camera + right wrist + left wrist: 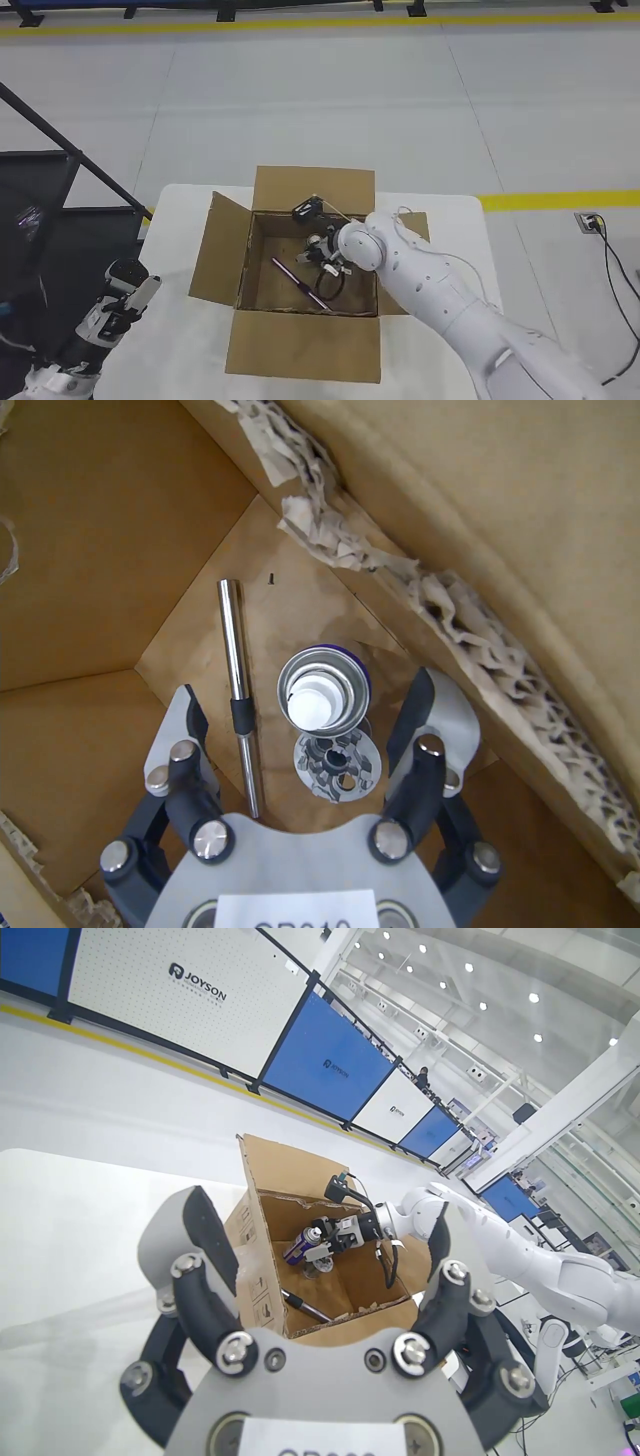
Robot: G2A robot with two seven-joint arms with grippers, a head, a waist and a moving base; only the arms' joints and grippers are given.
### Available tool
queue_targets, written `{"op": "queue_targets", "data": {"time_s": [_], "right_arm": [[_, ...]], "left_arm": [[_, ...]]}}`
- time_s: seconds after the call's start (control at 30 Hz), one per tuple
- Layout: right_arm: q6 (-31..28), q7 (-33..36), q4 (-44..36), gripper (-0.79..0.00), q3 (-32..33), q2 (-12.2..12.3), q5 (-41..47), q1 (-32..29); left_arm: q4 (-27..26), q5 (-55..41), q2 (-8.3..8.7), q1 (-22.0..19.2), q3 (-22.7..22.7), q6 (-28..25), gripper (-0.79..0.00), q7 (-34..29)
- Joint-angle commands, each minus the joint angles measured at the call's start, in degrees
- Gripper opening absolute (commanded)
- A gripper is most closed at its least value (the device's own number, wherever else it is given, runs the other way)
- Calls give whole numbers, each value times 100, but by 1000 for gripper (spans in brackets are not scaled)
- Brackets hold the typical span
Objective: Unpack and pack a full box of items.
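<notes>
An open cardboard box (310, 190) stands mid-table. Inside it a purple spray can (324, 690) with a silver top and white nozzle leans on the floor of the box; it is also the spray can (300, 1245) seen from the left wrist. A grey spoked disc (336, 767) lies beside its base. A shiny metal rod (237, 690) with a black band lies next to them, the rod (300, 280) seen from above. My right gripper (307, 705) hangs open inside the box, just above the can, one finger on each side. My left gripper (322, 1233) is open and empty, off the box's left side.
The box flaps (215, 250) stick out on all sides and their torn edges (450, 610) crowd my right gripper. A small black screw (271, 577) lies on the box floor. White table (180, 330) surrounds the box; a black frame (60, 150) stands to its left.
</notes>
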Motion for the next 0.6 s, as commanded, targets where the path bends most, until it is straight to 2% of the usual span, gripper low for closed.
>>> {"op": "queue_targets", "data": {"time_s": [0.0, 0.03, 0.1, 0.17, 0.2, 0.27, 0.33, 0.37, 0.57], "right_arm": [[-11, -82, 152, -135, -39, -82, -16, 22], [-29, -113, 229, -145, -52, -122, -15, 36], [-65, -149, 379, -382, -75, -197, -18, 65], [-107, -191, 509, -440, -87, -265, -15, 94], [-142, -226, 566, -526, -88, -295, -15, 107], [-208, -282, 675, -603, -82, -345, -18, 132], [-265, -331, 742, -748, -69, -384, -28, 154], [-367, -330, 743, -785, -51, -398, 14, 149], [-879, -312, 402, -785, 93, -367, 28, 145]], "left_arm": [[0, 0, 0, 0, 0, 0, 0, 0], [0, 0, 0, 0, 0, 0, 0, 0], [0, 0, 0, 0, 0, 0, 0, 0], [0, 0, 0, 0, 0, 0, 0, 0], [0, 0, 0, 0, 0, 0, 0, 0], [0, 0, 0, 0, 0, 0, 0, 0], [0, 0, 0, 0, 0, 0, 0, 0], [0, 0, 0, 0, 0, 0, 0, 0], [0, 0, 0, 0, 0, 0, 0, 0]]}}
